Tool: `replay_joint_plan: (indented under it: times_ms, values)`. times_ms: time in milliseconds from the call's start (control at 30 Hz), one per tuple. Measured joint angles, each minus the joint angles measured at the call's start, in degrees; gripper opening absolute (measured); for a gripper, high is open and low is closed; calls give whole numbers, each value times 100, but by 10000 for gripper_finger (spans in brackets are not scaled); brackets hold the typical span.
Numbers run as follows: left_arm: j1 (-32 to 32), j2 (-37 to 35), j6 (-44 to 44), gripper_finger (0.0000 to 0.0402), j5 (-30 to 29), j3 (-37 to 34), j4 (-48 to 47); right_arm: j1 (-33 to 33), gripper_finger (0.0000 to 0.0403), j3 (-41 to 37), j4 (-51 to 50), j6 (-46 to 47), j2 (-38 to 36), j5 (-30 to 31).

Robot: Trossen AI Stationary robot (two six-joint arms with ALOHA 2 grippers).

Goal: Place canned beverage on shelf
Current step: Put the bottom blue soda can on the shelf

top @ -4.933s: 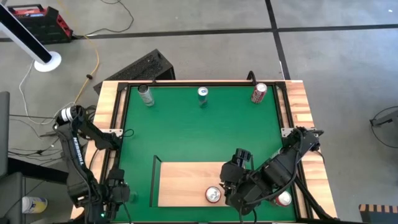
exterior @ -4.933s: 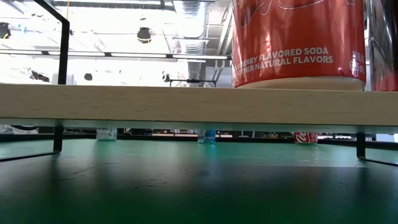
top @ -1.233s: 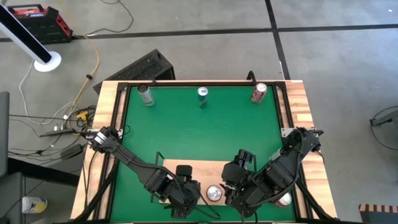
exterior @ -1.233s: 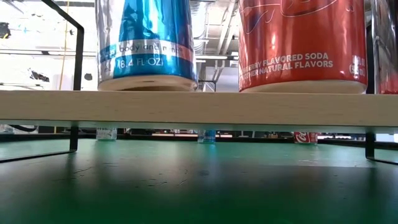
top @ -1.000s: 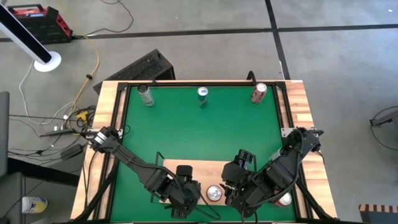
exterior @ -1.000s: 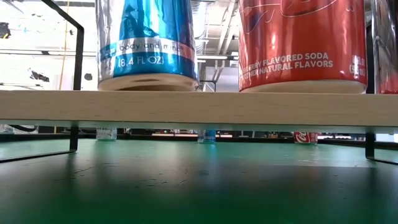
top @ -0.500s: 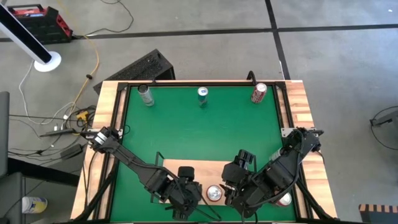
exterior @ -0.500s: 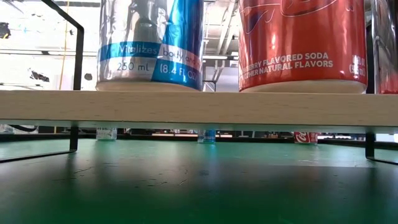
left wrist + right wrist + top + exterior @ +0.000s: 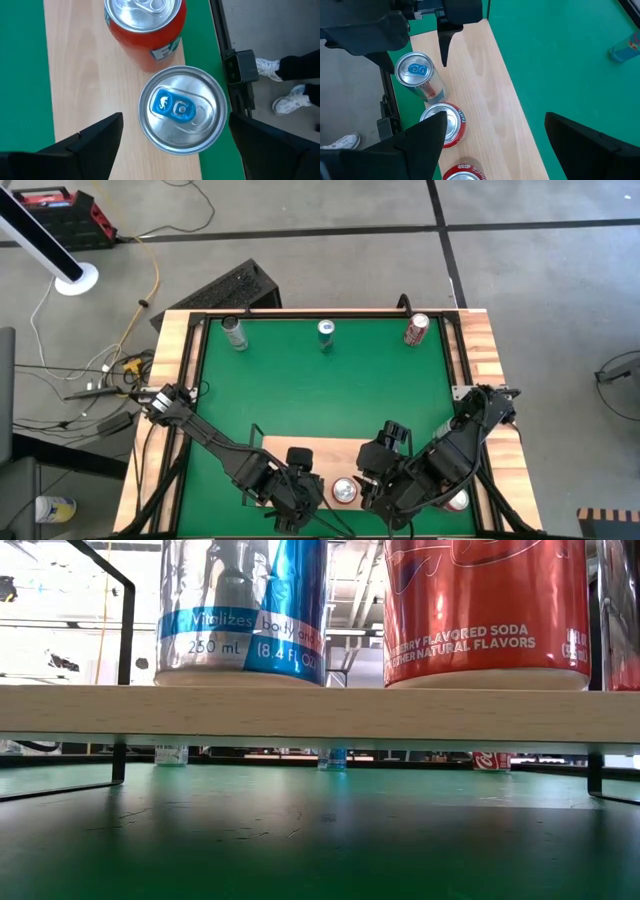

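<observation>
Pale-wood shelf sits at the near edge of the green mat, framed by thin black rails. Three cans stand upright on it in a row: a blue can with a silver top and blue tab, a red can just beside it, and a second red can at the far end of the row.

Left gripper is positioned directly above the blue can. Its fingers are spread wide on either side of the can top, with clear gaps showing; nothing is held. In the low view the blue can rests flat on the shelf board, next to the red can.

Right gripper hangs over the shelf near the red cans, fingers spread wide, holding nothing.

Three more cans stand at the far edge of the mat: silver, blue-green, and red.
</observation>
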Motion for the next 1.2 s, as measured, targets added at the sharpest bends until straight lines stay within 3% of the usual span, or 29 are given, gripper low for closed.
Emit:
replay_joint_plan:
  times_ms: [400, 800, 1200]
  values:
    - [0, 0, 86, 305, -44, 0, 7, 0, 358, 0, -3, -3, 0, 0]
    - [-4, 0, 730, 226, -51, 0, 17, 0, 358, 0, -44, -7, 0, 0]
    - [122, -9, 1625, 245, 401, 5, -22, 0, 358, 0, -44, -4, 0, -2]
